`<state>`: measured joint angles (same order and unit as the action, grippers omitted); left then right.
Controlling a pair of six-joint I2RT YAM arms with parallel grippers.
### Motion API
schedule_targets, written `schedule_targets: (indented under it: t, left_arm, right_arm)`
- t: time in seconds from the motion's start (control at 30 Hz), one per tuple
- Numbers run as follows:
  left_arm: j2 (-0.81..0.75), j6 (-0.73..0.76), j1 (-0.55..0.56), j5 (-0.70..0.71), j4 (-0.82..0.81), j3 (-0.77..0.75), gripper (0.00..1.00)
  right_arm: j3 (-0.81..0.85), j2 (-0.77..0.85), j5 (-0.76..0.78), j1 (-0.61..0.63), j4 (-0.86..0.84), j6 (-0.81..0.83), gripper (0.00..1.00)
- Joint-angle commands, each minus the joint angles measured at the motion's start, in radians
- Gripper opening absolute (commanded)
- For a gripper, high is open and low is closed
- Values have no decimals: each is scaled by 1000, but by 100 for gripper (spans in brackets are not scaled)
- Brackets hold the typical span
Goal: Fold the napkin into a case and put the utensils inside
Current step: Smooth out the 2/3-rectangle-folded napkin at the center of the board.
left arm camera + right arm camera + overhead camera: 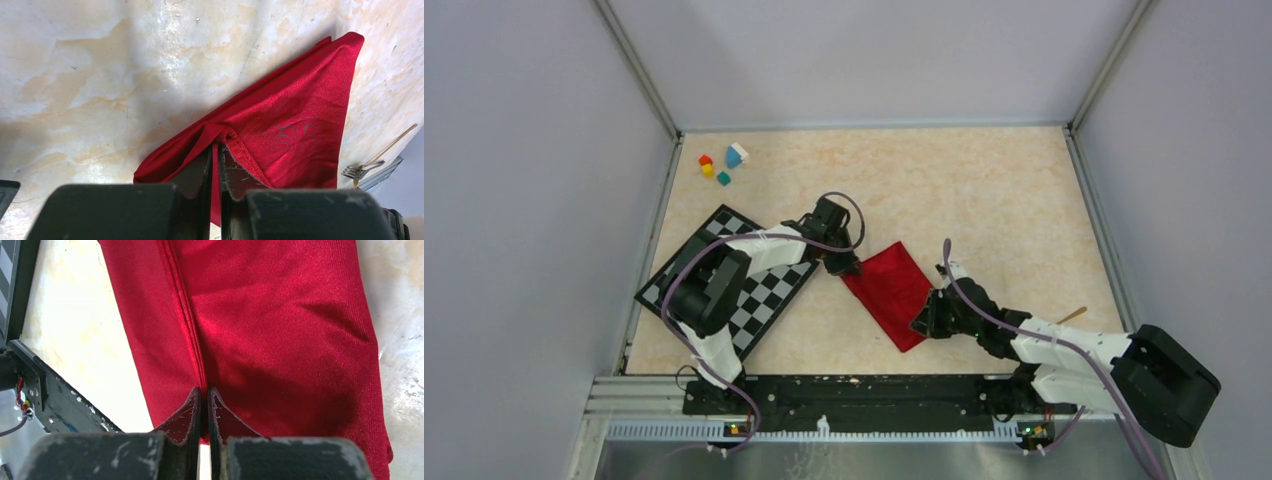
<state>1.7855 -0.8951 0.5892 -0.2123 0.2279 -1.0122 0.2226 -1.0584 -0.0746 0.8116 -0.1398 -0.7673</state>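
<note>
The folded red napkin was laid on the surface beside the checkered mat. Its far edge was pinched by the left tool, and its near fold was clamped by the right tool.

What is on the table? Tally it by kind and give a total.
Red napkin: 1
Checkered mat: 1
Small coloured blocks: 5
Fork: 1
Tan-handled utensil, bowl hidden: 1
Total: 9

Left jaws pinch napkin fold; fork far right, possibly spoon handle too.
</note>
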Motion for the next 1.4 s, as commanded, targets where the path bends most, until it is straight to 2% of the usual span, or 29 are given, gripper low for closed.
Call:
schedule_targets:
  t: [0.0,0.37,0.53,0.6,0.67,0.8,0.87,0.97,1.1,1.37]
  left_arm:
    - [15,40,7,-15,-35,-32,11]
    - [51,100,7,-59,-50,-23,10]
    - [23,148,25,-85,-53,-46,16]
    - [-20,167,41,-63,-8,-73,24]
    - [-63,177,47,-33,50,-97,36]
    - [-118,169,54,78,196,-140,66]
    - [-125,191,56,130,233,-154,72]
    - [-101,282,57,158,262,-190,71]
    - [-10,366,55,151,336,-272,58]
    - [73,399,56,118,281,-281,50]
  right_arm:
    - [-26,38,15,15,11,-20,0]
    - [6,81,40,18,135,-6,0]
    - [-7,83,38,20,102,-5,0]
    - [-5,86,42,20,101,-3,0]
    - [-2,92,47,20,105,-1,0]
    - [-8,107,50,20,102,-1,0]
    - [-12,107,49,19,97,-2,0]
    - [-12,108,42,19,89,0,0]
    - [-10,122,43,20,101,7,0]
    - [-19,137,40,20,98,0,0]
